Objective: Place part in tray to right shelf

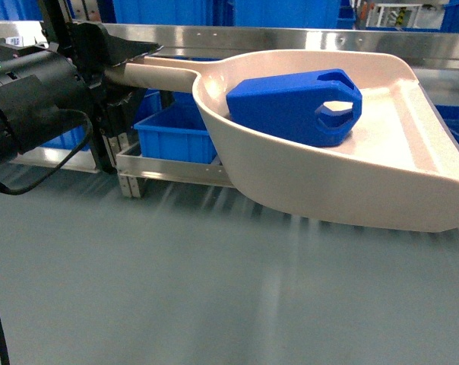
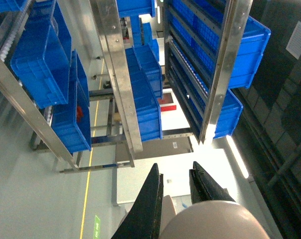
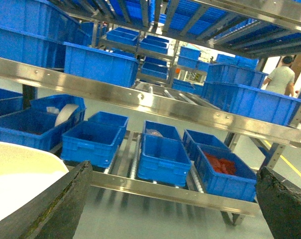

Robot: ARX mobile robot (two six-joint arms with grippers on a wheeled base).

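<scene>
Nearest the head camera, the tray [image 1: 366, 175] hangs in the air with its wide mouth toward the right, and the part [image 1: 294, 106] lies inside it against the back wall, its cut-out handle end pointing right. So the loading half of the job looks finished: the blue block is in the scoop and nothing else touches it.

Carrying the tray's long handle is the left tool [image 1: 112, 65], pressed together on the handle near its outer end; the left wrist view agrees, showing its dark fingers [image 2: 149, 199] close on either side of the rounded pale handle end. The tray tilts a little, lower at its near right edge, yet the part sits still against the rear wall.

Beyond the scoop stands the right shelf [image 1: 214, 42], its flat steel rail running behind the tray and blue crates [image 1: 172, 133] sitting on the lower lane. The tray is not resting on any rail or roller; grey floor shows beneath it. The right tool [image 3: 173, 209] is spread wide and holds nothing, facing rows of crates on the rack.

What remains, by my reading, is the delivery: bringing the loaded tray to a shelf lane, setting it down level and letting go.
</scene>
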